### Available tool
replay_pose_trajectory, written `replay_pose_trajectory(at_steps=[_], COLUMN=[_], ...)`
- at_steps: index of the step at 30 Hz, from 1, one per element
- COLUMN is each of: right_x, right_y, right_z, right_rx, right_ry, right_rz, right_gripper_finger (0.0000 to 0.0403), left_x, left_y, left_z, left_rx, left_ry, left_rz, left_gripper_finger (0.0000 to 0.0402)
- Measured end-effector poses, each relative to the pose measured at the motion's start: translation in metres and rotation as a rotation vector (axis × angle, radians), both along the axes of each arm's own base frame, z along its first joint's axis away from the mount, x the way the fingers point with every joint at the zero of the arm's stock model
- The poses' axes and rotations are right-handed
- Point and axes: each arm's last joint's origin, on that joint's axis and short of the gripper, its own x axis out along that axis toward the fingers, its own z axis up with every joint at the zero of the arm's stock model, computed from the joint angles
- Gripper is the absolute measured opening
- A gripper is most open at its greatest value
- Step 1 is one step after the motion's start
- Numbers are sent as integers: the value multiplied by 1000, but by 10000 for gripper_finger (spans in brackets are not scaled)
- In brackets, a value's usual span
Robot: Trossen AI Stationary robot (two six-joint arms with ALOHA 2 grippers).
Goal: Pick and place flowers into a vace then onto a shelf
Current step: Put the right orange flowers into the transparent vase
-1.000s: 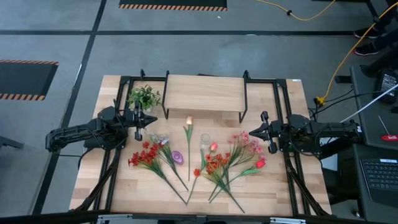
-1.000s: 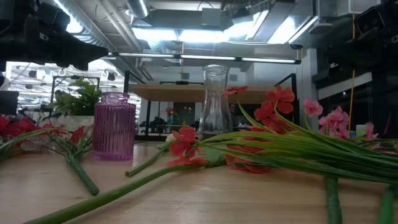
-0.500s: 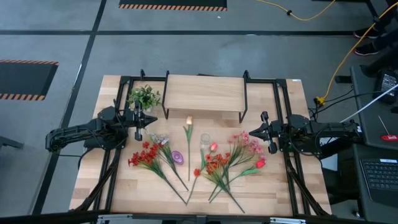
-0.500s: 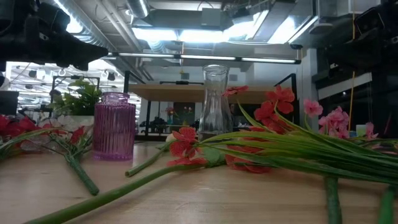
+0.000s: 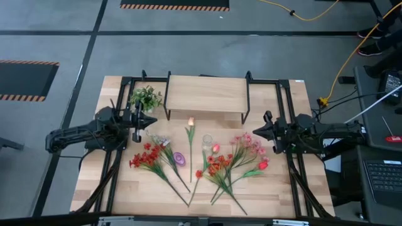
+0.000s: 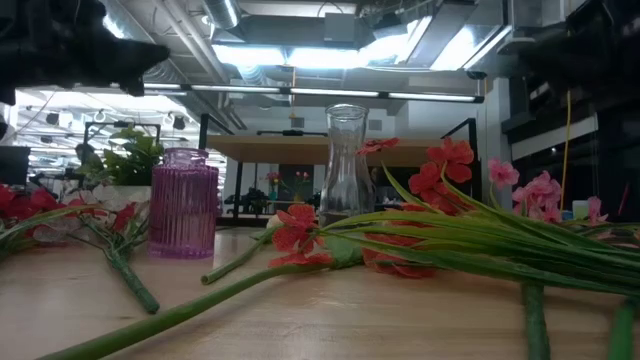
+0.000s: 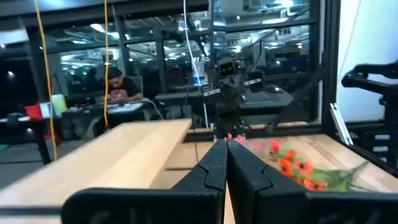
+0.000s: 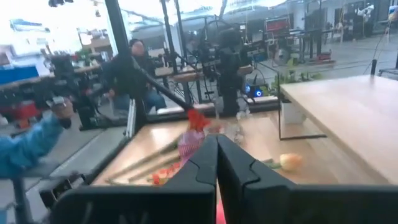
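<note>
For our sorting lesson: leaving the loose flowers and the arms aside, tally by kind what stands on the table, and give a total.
Vases: 2 (purple vase, clear vase)
Shelf: 1
Leafy plant: 1
Total: 4

— What's on the table?

— The shelf at the back. Before it lie the flowers, a purple vase, a clear vase. Beside the shelf, a leafy plant.
</note>
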Motion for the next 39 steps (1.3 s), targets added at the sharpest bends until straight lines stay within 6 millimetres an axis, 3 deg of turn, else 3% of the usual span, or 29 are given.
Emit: replay_pose_trajectory(at_steps=[5, 10, 23, 32, 39], right_x=[4, 18, 50, 51, 52], right_y=[0, -2, -1, 1, 3], right_z=[26, 40, 35, 38, 37], right_rx=[-50, -96, -116, -108, -73], right_ry=[18, 89, 138, 103, 112], right_rz=[-9, -91, -89, -40, -16], right_gripper_finger=[3, 3, 3, 3, 2], left_x=[2, 13, 44, 61, 73], left_y=[1, 5, -12, -28, -38], left_z=[18, 20, 21, 32, 31], left_rx=[-6, -107, -141, -90, -76], left_ry=[8, 83, 81, 158, 328], left_rz=[4, 24, -184, -131, -8], left_gripper_finger=[1, 2, 1, 1, 2])
